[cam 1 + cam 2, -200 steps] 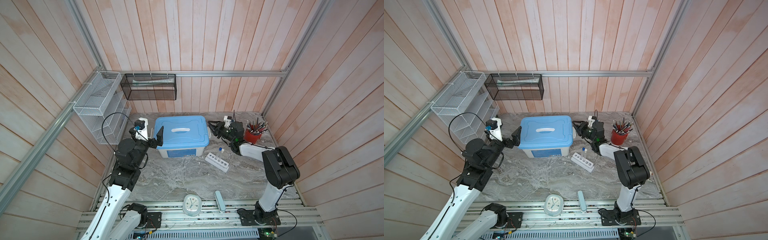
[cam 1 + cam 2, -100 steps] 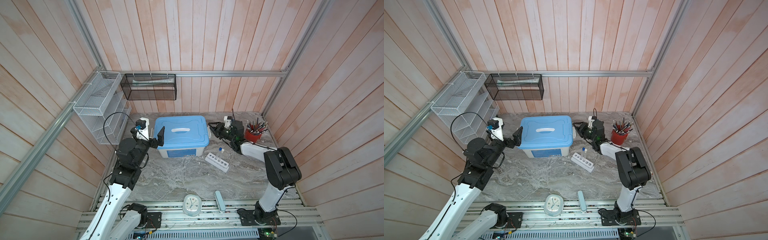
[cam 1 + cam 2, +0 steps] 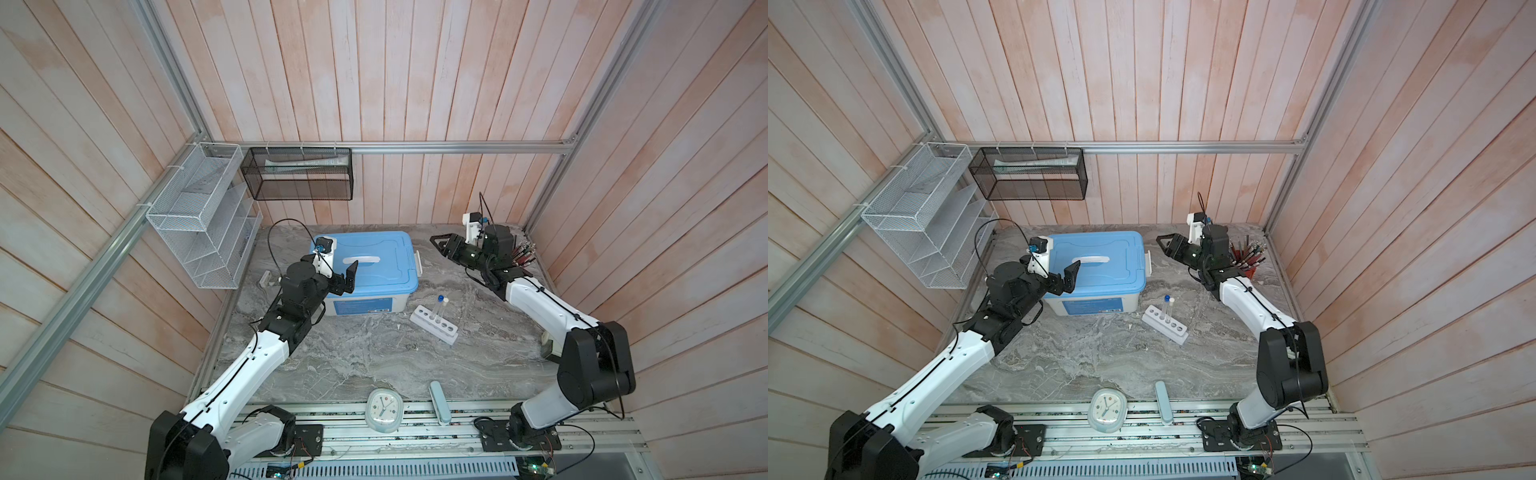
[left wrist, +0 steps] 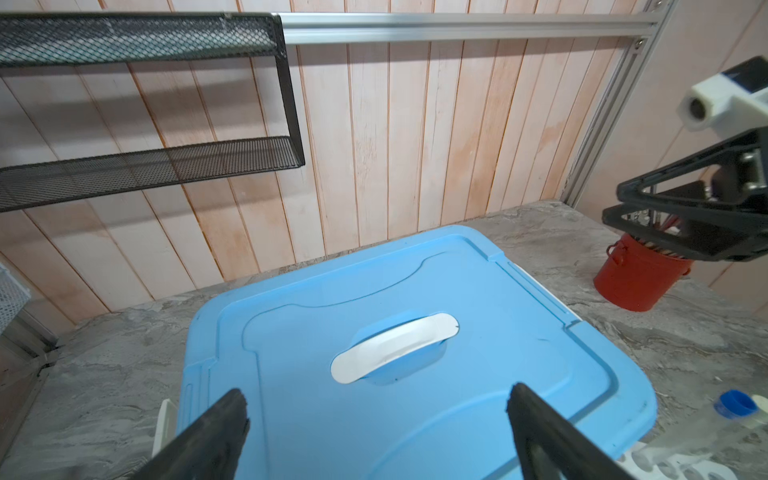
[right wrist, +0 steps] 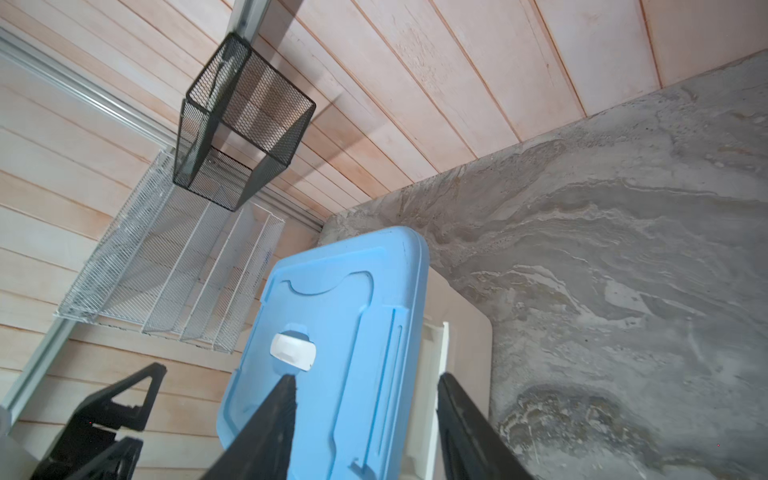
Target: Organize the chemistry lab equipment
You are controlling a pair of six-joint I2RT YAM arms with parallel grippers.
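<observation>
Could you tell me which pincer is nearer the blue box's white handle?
Left. The left pincer is over the lid by the white handle; the right pincer is off beside the box.

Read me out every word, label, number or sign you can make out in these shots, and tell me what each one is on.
No text here is legible.
Label on the front of the blue-lidded box: printed lines, too small to read.
Clock dial: numerals too small to read.
Tube lying in the black mesh basket: faint print, blurred.
</observation>
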